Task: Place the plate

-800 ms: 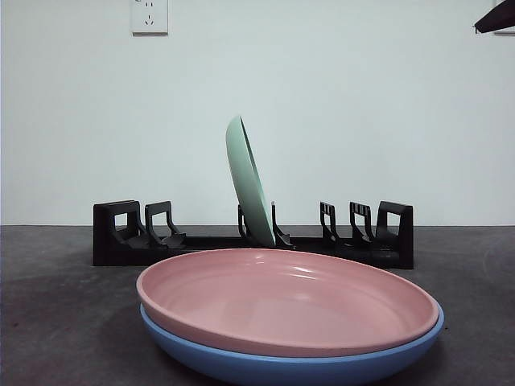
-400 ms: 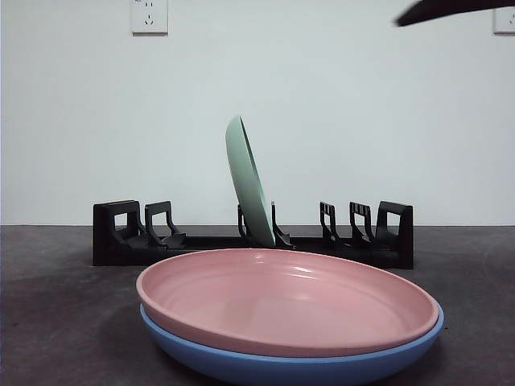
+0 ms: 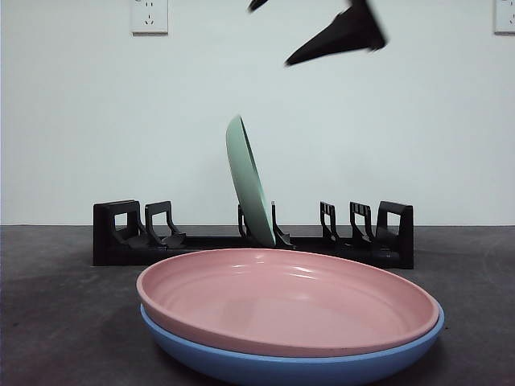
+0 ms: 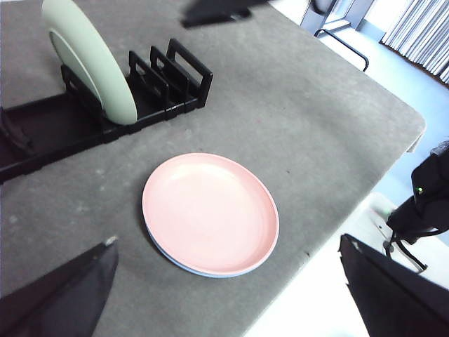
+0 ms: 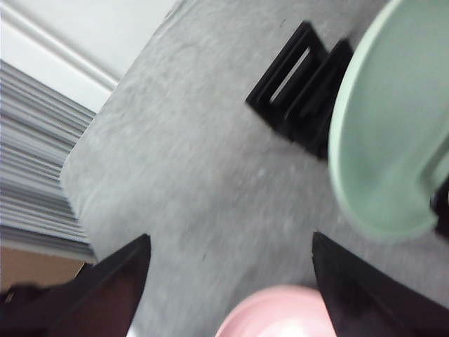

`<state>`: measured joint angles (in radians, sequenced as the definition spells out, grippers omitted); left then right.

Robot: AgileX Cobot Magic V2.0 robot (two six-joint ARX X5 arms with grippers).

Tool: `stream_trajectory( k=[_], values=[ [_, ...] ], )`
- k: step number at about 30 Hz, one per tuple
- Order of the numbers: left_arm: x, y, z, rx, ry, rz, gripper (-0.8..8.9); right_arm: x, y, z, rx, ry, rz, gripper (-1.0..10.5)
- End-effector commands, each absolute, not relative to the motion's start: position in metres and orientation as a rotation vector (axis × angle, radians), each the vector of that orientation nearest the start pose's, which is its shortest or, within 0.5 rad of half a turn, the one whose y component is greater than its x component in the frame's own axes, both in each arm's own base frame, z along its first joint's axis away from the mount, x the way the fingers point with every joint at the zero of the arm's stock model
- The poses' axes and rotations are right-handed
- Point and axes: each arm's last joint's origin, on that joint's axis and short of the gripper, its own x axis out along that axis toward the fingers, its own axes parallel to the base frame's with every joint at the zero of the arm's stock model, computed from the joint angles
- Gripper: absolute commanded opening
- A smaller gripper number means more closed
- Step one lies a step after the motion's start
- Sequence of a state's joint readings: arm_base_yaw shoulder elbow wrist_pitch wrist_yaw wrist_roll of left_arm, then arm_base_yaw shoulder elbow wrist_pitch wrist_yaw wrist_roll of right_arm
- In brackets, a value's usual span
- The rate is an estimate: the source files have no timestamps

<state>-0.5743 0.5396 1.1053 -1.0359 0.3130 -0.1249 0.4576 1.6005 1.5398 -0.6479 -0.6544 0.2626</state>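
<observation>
A pink plate point(image 3: 286, 301) lies stacked on a blue plate point(image 3: 290, 371) at the front of the table. Behind them a green plate point(image 3: 248, 181) stands upright in a black rack point(image 3: 121, 233). My right gripper point(image 3: 269, 36) hangs open high above the rack and the green plate, holding nothing. Its wrist view shows the green plate point(image 5: 386, 140), the rack's end point(image 5: 298, 84) and the pink plate's edge point(image 5: 273, 312) under the right gripper point(image 5: 230, 239). My left gripper point(image 4: 228, 242) is open and empty, high above the pink plate point(image 4: 210, 214).
The rack point(image 4: 105, 112) has free slots on both sides of the green plate point(image 4: 91, 63). The table's edge point(image 4: 393, 161) runs past the stacked plates in the left wrist view. A wall socket point(image 3: 149, 16) sits on the back wall.
The right gripper has come in from the upper right corner toward the middle and now hangs lower, above the rack. The plates have not moved.
</observation>
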Motion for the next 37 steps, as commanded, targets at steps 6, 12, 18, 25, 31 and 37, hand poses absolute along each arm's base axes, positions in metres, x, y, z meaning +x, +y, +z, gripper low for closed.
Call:
stream_trajectory(
  k=[6, 12, 18, 25, 31, 37],
  values=[
    [0.029, -0.03, 0.384, -0.098, 0.5, -0.841, 5.0, 0.367, 0.203, 0.339, 0.307, 0.888, 0.967, 3.6],
    [0.026, -0.028, 0.382, -0.107, 0.513, -0.837, 5.0, 0.392, 0.215, 0.316, 0.324, 0.891, 0.947, 3.6],
    [0.026, -0.028, 0.382, -0.12, 0.52, -0.833, 5.0, 0.404, 0.221, 0.299, 0.326, 0.876, 0.933, 3.4],
    [0.026, -0.028, 0.382, -0.121, 0.52, -0.832, 5.0, 0.406, 0.221, 0.297, 0.322, 0.878, 0.89, 0.2],
    [0.026, -0.028, 0.382, -0.12, 0.523, -0.832, 4.99, 0.406, 0.22, 0.298, 0.364, 0.896, 0.872, 0.1],
    [0.025, -0.027, 0.379, -0.109, 0.562, -0.826, 5.0, 0.394, 0.216, 0.327, 0.391, 0.851, 0.935, 0.1]
  ],
)
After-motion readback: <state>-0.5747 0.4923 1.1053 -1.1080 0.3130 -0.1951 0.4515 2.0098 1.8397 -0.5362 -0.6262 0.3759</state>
